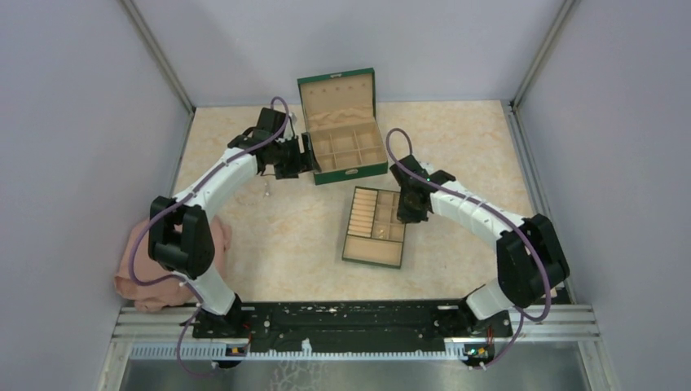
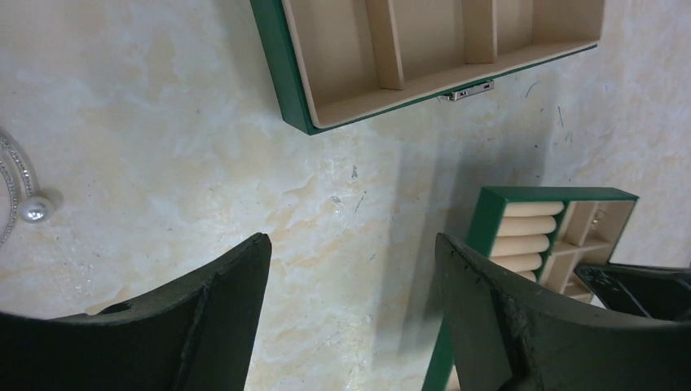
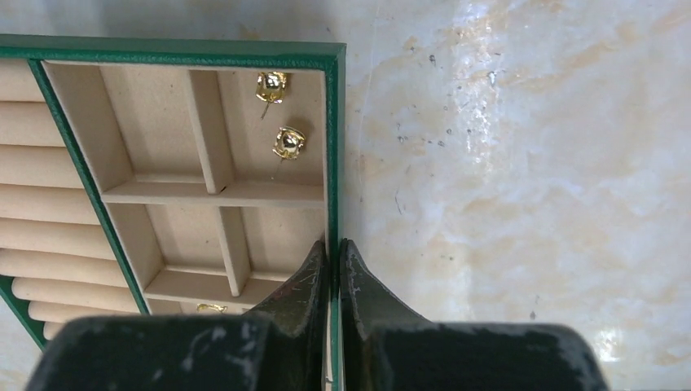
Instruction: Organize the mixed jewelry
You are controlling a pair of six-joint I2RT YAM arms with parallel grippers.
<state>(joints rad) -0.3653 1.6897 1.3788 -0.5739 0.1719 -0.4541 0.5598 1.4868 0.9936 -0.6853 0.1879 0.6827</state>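
Both elbows (image 1: 183, 236) bent; right fingers (image 3: 305, 285) pinch tray wall (image 3: 332, 147), left fingers (image 2: 220, 301) spread.

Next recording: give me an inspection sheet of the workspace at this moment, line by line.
Surface: beige marbled table, small dark specks.
Job's things: two gold earrings in a corner compartment of the divided tray; pearl-tipped wiry piece loose on the table; green box, lid open.
Clutter: pink cloth at the left edge.
Grippers: left gripper open over bare table; right gripper shut on the tray's rim.
Cables: purple cables looped along both arms.
Surroundings: grey walls; metal rails around the table.
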